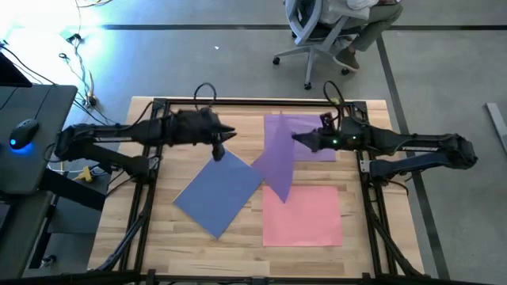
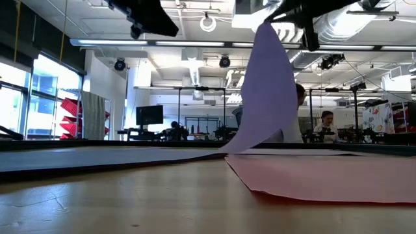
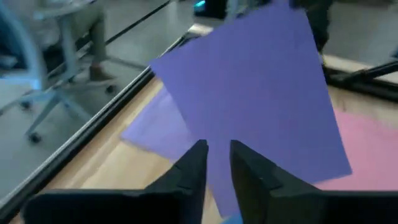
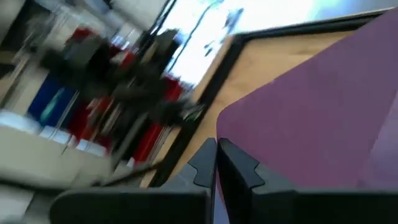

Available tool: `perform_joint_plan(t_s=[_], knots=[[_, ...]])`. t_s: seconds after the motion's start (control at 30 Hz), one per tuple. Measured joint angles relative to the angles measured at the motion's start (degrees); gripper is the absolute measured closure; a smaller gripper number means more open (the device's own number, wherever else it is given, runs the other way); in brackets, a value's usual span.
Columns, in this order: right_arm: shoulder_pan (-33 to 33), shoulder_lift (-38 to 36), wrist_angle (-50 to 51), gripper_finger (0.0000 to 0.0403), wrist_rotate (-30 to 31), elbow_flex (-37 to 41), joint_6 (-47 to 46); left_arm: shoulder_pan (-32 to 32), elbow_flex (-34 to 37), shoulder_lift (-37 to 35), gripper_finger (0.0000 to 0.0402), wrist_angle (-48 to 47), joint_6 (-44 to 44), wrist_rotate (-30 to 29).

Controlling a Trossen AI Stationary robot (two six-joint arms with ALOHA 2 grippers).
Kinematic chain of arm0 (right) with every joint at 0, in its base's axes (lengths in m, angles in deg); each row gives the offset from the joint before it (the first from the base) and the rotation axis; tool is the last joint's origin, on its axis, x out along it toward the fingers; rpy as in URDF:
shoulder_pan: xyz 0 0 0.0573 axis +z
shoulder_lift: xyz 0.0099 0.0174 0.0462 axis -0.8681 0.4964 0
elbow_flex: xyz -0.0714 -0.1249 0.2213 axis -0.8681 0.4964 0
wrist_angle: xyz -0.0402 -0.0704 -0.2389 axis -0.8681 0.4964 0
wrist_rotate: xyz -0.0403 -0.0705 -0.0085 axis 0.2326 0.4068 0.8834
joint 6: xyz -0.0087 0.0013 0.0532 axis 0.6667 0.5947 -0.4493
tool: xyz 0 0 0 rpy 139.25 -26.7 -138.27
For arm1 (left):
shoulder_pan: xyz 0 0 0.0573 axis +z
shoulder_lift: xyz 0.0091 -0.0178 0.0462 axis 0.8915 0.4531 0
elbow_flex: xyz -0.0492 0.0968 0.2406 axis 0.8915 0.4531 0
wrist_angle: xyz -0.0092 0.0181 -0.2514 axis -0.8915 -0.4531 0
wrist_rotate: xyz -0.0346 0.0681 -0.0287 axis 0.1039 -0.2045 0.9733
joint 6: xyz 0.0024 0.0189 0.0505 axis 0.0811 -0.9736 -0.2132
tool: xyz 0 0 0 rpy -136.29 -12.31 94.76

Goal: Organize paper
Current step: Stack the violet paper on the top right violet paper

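Observation:
A periwinkle blue sheet (image 1: 218,190) lies flat on the wooden table, turned diagonally. My left gripper (image 1: 227,141) hovers open above its far corner, touching nothing. My right gripper (image 1: 295,139) is shut on a purple sheet (image 1: 277,162), raised on edge at the table's middle. In the left wrist view this sheet (image 3: 261,93) stands beyond the open fingers of my left gripper (image 3: 217,163). A second purple sheet (image 1: 317,134) lies flat at the far right. A pink sheet (image 1: 305,218) lies flat near the front. My right gripper (image 4: 216,158) pinches the purple sheet by its raised edge (image 4: 249,140) between its two shut fingers. They come roughly level from the table's right side. The sheet (image 2: 266,91) hangs curved below the gripper, and its lower end (image 2: 224,151) rests on the table.
Black frame rails (image 1: 261,101) run around the table. An office chair (image 1: 313,32) and a seated person are beyond the far edge. A side desk with a mouse (image 1: 24,131) stands at the left. Bare wood (image 1: 198,253) shows toward the near edge.

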Motion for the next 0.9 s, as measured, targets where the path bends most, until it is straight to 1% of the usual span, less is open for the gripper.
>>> perform_joint_plan(t_s=[0.13, 0.2, 0.27, 0.37, 0.47, 0.63, 0.8, 0.9], knots=[[0.0, 0.5, -0.9, 0.0403, -7.3, 0.0, 0.4, 4.9, 0.0, 3.3, 0.0272, 9.0, -6.6, 15.6], [0.0, 0.9, -0.7, 0.0403, -10.9, 0.0, 0.5, 5.8, 0.0, 5.4, 0.0252, 12.9, -9.4, 19.8], [0.0, 1.7, -0.8, 0.0403, -12.9, 0.0, 0.5, 5.7, 0.0, 7.6, 0.0235, 16.4, -11.9, 21.3], [0.0, 3.2, -0.5, 0.0403, -14.9, 0.0, 0.6, 4.7, 0.0, 10.3, 0.0214, 20.7, -14.0, 22.4], [-0.1, 5.9, -0.2, 0.0403, -17.5, 0.0, 0.6, 3.1, 0.0, 12.0, 0.0195, 21.7, -17.8, 22.4], [-0.1, 11.3, -0.5, 0.0403, -21.5, 0.0, 0.8, 0.2, 0.0, 14.2, 0.0168, 21.8, -23.5, 18.1], [0.5, 15.6, -2.0, 0.0403, -23.8, 0.0, 1.6, -2.6, 0.0, 17.8, 0.0145, 22.2, -31.7, 15.5], [0.5, 17.3, -3.9, 0.0403, -24.9, 0.0, 1.6, -4.5, 0.0, 20.0, 0.0138, 22.1, -35.8, 13.0]])
